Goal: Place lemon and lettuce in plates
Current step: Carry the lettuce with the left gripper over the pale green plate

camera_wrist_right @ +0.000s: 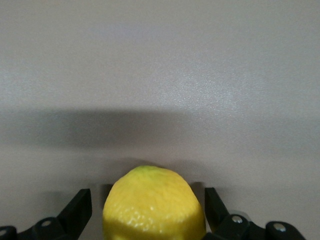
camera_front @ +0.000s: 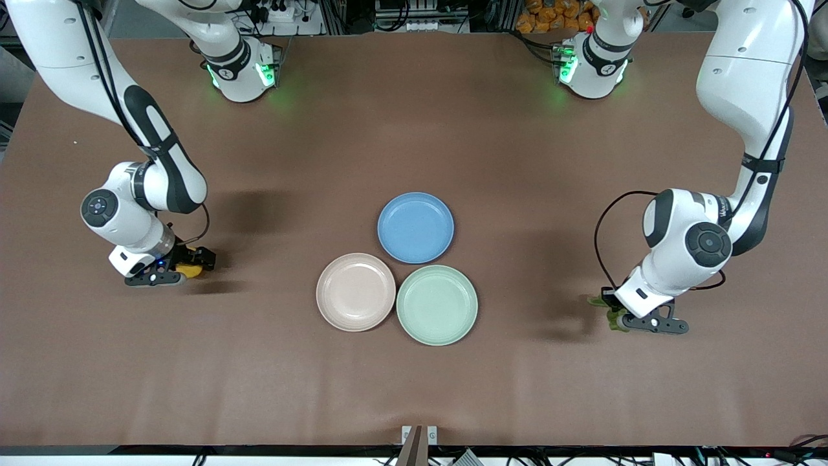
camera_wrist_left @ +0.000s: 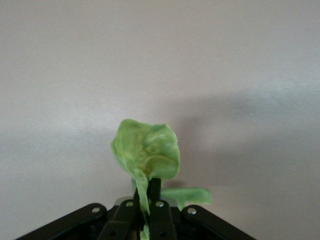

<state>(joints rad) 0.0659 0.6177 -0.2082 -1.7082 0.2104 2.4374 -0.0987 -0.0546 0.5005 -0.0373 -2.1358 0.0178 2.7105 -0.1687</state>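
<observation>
The lemon (camera_wrist_right: 154, 204) sits between the fingers of the right gripper (camera_front: 187, 264), which is still open around it low over the bare table (camera_front: 414, 362) toward the right arm's end, well apart from the plates. The lettuce (camera_wrist_left: 146, 152) is pinched by its lower edge in the nearly shut jaws of the left gripper (camera_front: 614, 316), its leaf standing free above the fingertips, over the table toward the left arm's end. Only the left grip looks set for carrying: the pink plate (camera_front: 355, 292) lies toward the right arm and the green plate (camera_front: 436, 305) toward the left, touching each other just nearer the front camera than the blue plate (camera_front: 415, 227), all three empty.
</observation>
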